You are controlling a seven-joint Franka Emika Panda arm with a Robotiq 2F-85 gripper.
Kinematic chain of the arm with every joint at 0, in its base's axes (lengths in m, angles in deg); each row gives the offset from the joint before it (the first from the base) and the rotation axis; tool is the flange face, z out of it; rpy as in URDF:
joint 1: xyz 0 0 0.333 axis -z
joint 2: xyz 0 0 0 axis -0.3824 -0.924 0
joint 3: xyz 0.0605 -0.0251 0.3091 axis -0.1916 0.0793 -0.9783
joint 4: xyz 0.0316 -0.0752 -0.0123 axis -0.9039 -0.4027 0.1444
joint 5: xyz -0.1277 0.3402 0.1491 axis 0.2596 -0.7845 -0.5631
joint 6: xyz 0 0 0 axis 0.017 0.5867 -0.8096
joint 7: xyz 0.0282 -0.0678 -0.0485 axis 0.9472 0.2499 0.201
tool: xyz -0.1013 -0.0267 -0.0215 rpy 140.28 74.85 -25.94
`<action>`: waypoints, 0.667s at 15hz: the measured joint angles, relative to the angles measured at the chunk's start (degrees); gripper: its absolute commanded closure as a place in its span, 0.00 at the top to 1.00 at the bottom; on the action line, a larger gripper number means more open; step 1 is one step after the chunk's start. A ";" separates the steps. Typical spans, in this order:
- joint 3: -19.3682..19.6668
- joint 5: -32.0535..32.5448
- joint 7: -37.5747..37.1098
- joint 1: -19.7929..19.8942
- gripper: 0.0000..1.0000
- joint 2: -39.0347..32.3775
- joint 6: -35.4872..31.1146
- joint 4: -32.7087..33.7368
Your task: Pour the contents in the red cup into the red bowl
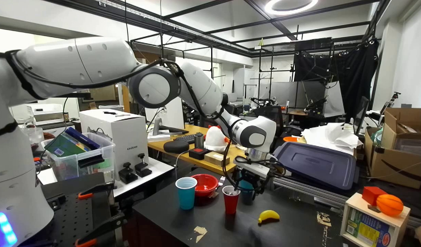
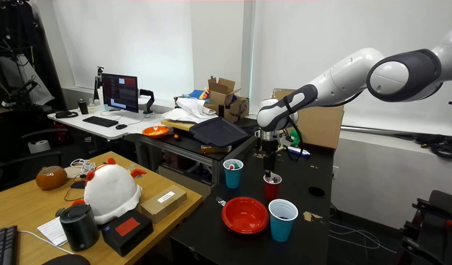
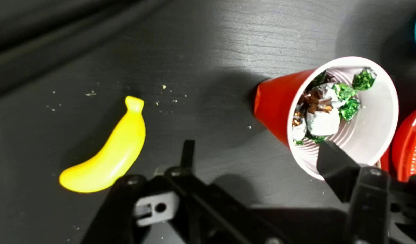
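Observation:
The red cup (image 1: 230, 203) stands upright on the black table in both exterior views (image 2: 271, 191). In the wrist view, the red cup (image 3: 279, 105) holds several green, brown and silver foil-wrapped pieces (image 3: 325, 117). My gripper (image 3: 257, 145) is open with the red cup's near wall between its fingers. One fingertip overlaps the cup's near rim and mouth in the wrist view; the other is over bare table. In both exterior views, my gripper (image 1: 247, 190) is at the cup's rim height, beside or over the rim (image 2: 269, 170). The red bowl (image 1: 207, 183) stands close to the cup, also partly visible in the wrist view (image 3: 411, 145).
A light-blue cup (image 2: 283, 222) stands beside the bowl. A teal cup (image 2: 233, 176) with contents stands behind, partly hidden by my gripper in an exterior view (image 1: 246, 187). A yellow banana (image 3: 109, 152) lies near the cup. A fork (image 2: 221, 201) lies by the bowl. A wooden box (image 1: 371, 218) stands farther off.

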 measured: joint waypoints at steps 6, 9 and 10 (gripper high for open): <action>-0.09 0.00 0.00 -0.01 0.14 -0.04 0.00 0.00; -0.13 -0.12 0.00 -0.01 0.00 -0.04 -0.01 0.03; -0.16 -0.24 0.00 -0.01 0.00 -0.04 -0.02 0.06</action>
